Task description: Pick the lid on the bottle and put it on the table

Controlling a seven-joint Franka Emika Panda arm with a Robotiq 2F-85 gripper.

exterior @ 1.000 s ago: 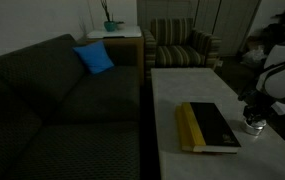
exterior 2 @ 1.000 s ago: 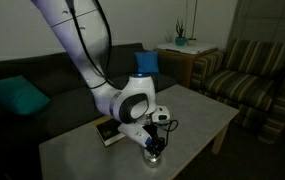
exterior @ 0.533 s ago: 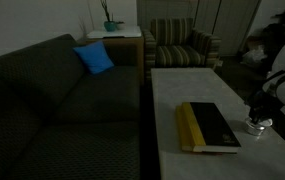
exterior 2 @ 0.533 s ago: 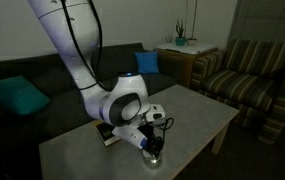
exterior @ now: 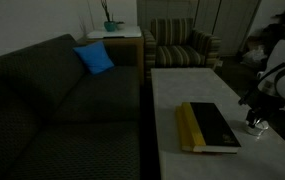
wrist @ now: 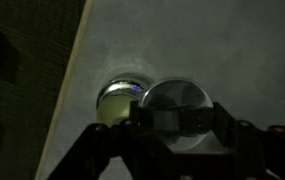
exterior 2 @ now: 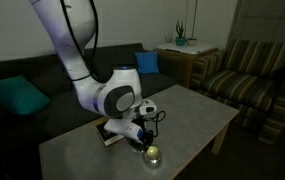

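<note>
Lifted off the bottle (exterior 2: 152, 152) since a second ago, the gripper (wrist: 177, 120) is clamped on the lid (wrist: 177, 98) at centre of the wrist view, just right of the open bottle, which stands on the table (wrist: 212, 40).

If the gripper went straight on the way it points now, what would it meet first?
Likely the table, just beside the bottle: the gripper, jaws shut on the lid, sits off-centre from the bottle's mouth. Depth is unclear; it might clip the rim.
</note>
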